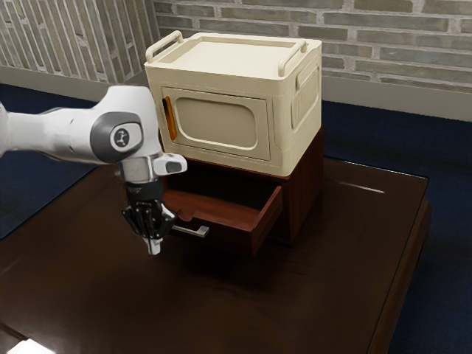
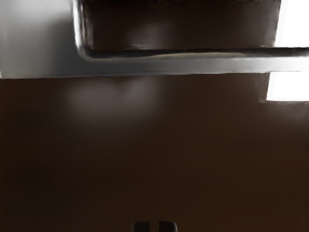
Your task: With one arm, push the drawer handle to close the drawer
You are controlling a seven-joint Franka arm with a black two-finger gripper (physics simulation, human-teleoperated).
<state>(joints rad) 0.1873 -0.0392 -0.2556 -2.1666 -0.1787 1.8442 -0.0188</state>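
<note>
Pulled out of the dark red-brown cabinet, the drawer (image 1: 234,210) stands open in the exterior view. Its silver handle (image 1: 192,231) is on the front panel. My gripper (image 1: 153,248) points down in front of that panel, toward the exterior view's left of the handle, with its fingertips close together and nothing seen between them. It does not touch the handle. In the wrist view the metal handle (image 2: 169,65) stretches across above the dark surface, apart from the gripper (image 2: 154,227), whose two black tips show with a narrow gap.
A cream box (image 1: 221,125) with an orange handle (image 1: 170,118) and top rails rests on the cabinet (image 1: 301,195). The brown table (image 1: 324,295) extends around it. A bright white patch (image 1: 29,346) lies at the near left edge.
</note>
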